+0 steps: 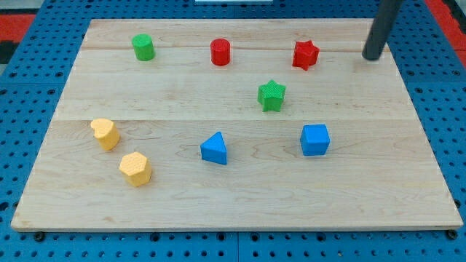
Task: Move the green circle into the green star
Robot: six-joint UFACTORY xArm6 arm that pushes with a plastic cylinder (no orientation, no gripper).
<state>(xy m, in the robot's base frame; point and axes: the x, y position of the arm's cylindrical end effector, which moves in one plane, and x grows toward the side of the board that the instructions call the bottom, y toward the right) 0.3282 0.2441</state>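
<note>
My tip [373, 56] at view's top right, touches no block, holds nothing. Green circle [143, 47] top left, well apart from green star [271, 95] near centre.

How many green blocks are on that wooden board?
2. The green circle sits near the view's top left; the green star sits right of centre. Nothing seems hidden.

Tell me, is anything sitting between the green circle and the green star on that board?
In the camera view, the red circle sits slightly above the line from the green circle to the green star; the direct path is bare wood.
</note>
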